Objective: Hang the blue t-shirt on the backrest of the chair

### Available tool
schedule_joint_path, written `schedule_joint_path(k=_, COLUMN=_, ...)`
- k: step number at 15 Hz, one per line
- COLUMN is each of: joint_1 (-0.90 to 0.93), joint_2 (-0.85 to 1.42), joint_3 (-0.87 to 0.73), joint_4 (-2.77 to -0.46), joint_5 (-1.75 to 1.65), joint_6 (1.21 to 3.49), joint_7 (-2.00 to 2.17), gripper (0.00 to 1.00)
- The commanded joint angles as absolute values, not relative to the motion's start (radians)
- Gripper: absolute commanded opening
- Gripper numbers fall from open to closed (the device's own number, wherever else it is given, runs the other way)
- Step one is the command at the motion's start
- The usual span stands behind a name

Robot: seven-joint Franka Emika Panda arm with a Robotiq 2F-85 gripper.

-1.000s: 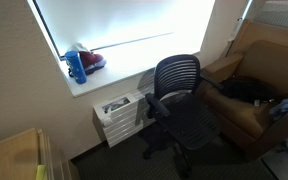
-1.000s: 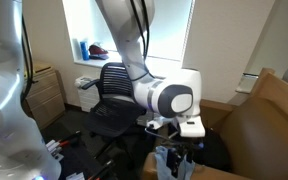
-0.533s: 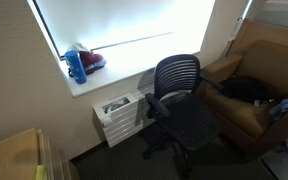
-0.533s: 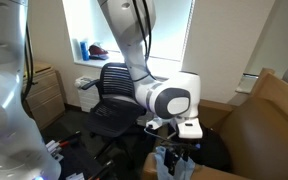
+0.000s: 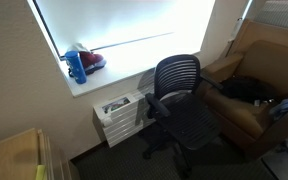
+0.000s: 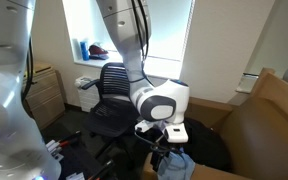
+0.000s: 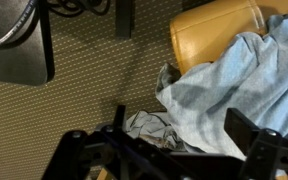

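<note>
Gripper (image 7: 174, 150): jaws wide apart, gripping nothing, poised over the shirt
Blue t-shirt (image 7: 234, 85): crumpled on the tan armchair (image 7: 219, 25), hanging over its edge
Office chair (image 5: 179, 95): by the window sill (image 5: 119, 75), backrest toward it, well apart from the shirt
Armchair seat: dark bundle (image 5: 246, 90) inside
Open room: patterned carpet (image 7: 94, 90) beside the armchair

The white arm (image 6: 124, 40) is seen in an exterior view reaching down from above the pincer (image 6: 167, 152), bent at a large rounded wrist joint (image 6: 162, 103) that is set just above it. The pincer is pointed downward beneath the wrist. In the wrist view the pincer (image 7: 174, 152) is shown from behind, with its dark fingers (image 7: 79, 155) set at either side of the lower edge. The jaws are spread wide apart.
</note>
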State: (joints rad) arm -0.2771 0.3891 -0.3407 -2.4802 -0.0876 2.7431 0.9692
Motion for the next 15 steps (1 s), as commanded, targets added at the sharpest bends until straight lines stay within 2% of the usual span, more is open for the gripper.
schedule_joint_path(k=1, joint_1=-0.227, joint_2=0.395, joint_3=-0.384, joint_4=-2.499, joint_5=-0.035, joint_6=2.831, joint_7=0.965, gripper=1.00)
schedule_joint_path(k=6, joint_1=-0.207, joint_2=0.548, joint_3=-0.350, joint_4=-2.436, joint_5=0.171, joint_6=3.054, joint_7=0.999, gripper=1.00)
schedule_joint_path(k=7, joint_1=-0.185, joint_2=0.583, joint_3=-0.366, joint_4=-2.418, joint_5=0.201, joint_6=3.065, joint_7=1.012, gripper=1.00)
schedule_joint_path(k=8, joint_1=-0.186, joint_2=0.507, joint_3=-0.372, joint_4=-2.461, joint_5=0.199, joint_6=3.020, joint_7=0.954, gripper=1.00)
schedule_joint_path(k=13, joint_1=-0.153, joint_2=0.583, joint_3=-0.382, joint_4=-2.431, joint_5=0.241, joint_6=3.079, joint_7=0.988, gripper=1.00)
schedule_joint_path(k=15, joint_1=-0.186, joint_2=0.611, joint_3=-0.337, joint_4=-2.397, joint_5=0.268, joint_6=3.081, joint_7=0.970, gripper=1.00)
